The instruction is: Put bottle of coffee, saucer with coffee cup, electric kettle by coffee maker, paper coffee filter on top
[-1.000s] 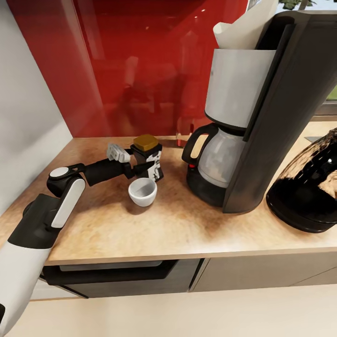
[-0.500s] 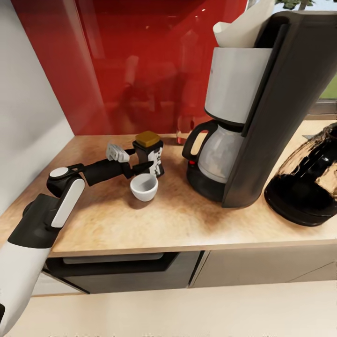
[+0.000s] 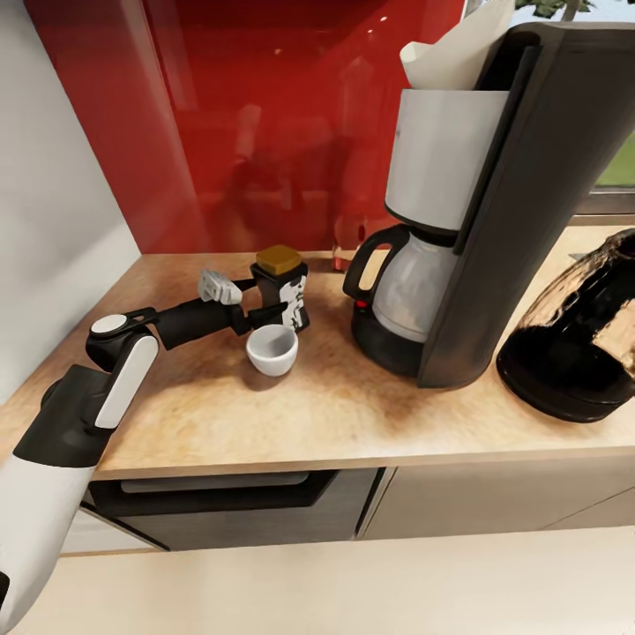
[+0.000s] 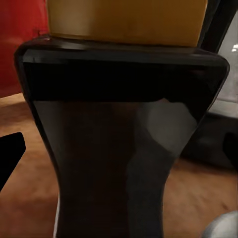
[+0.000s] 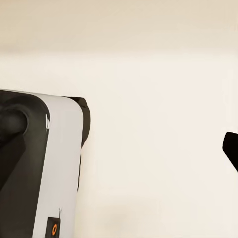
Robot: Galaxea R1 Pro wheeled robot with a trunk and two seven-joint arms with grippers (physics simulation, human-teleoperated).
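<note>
Left hand (image 3: 275,295) reaches in from the left over the bench (image 3: 353,423), one dark finger on either side of the bottle of coffee (image 3: 284,287). Whether the fingers press on the glass or stand just clear of it, cannot tell. Bottle upright on the bench, golden-yellow lid up, black-and-white label facing toward the coffee maker (image 3: 494,203). In the left wrist view the bottle of coffee (image 4: 124,148) sits very close to the lens, dark glass below, yellow lid above, with a black fingertip (image 4: 10,151) at the picture's edge on either side of it.

Coffee cup (image 3: 272,349) stands upright just in front of the bottle, directly on the bench wood, mouth up, close under the nearer finger.

Coffee maker right of the bottle, well apart from it, glass carafe with black handle seated in its base. Paper coffee filter (image 3: 454,55) sticks up out of the white basket at the top. Electric kettle (image 3: 578,339) just beside the coffee maker on its far side, smoky and rounded, on the same bench.

Red glossy wall panel (image 3: 265,123) behind. Dark drawer front (image 3: 220,516) below the bench edge.

Right wrist view: white-and-black robot body part (image 5: 39,168) against a pale floor; a small dark finger tip (image 5: 230,148) at the edge. Right hand's opening: cannot tell.
</note>
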